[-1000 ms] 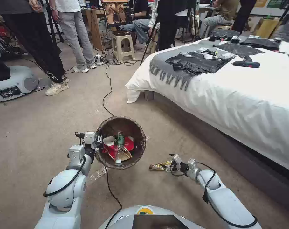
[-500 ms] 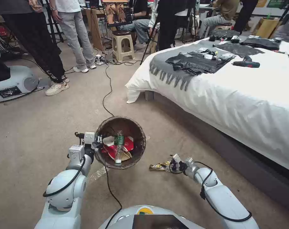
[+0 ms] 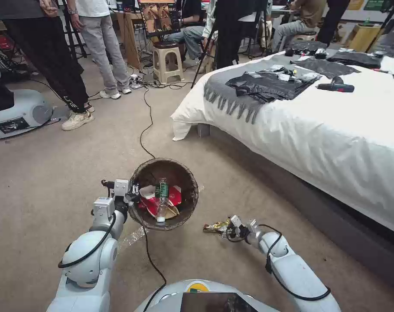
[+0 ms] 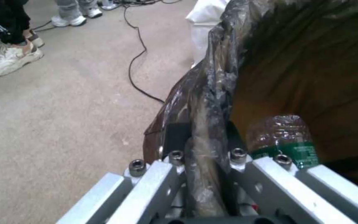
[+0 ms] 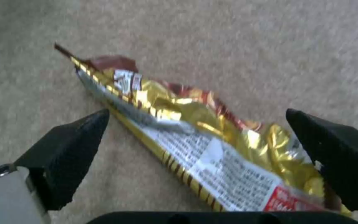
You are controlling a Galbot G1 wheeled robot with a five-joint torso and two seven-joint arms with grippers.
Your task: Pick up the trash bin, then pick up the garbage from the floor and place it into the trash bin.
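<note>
From the head camera, the small round brown trash bin (image 3: 165, 194) lined with a crinkled dark brown bag hangs just above the beige carpet floor (image 3: 49, 173), left of centre, held at its near-left rim by the left gripper (image 3: 134, 196). Inside lie a clear plastic bottle with a green label (image 3: 161, 200), red-and-white cartons (image 3: 176, 196) and a tan paper piece. To the right of the bin, on the carpet, lies a crumpled shiny gold-yellow foil snack wrapper (image 3: 216, 226), with the right gripper (image 3: 228, 228) low at its right end. A long black cable (image 3: 145, 125) runs across the floor past the bin; a white-sheeted bed (image 3: 335, 130) fills the right side. From the left wrist camera, the left gripper (image 4: 206, 161) is pinched onto the glossy, wrinkled bag-covered rim (image 4: 212, 102), one metal finger outside, one inside beside the bottle (image 4: 284, 140). From the right wrist camera, the right gripper (image 5: 199, 149) is spread wide, its black ridged fingertips (image 5: 75, 146) flanking the wrapper (image 5: 187, 130), which lies flat between them, printed white panel up.
</note>
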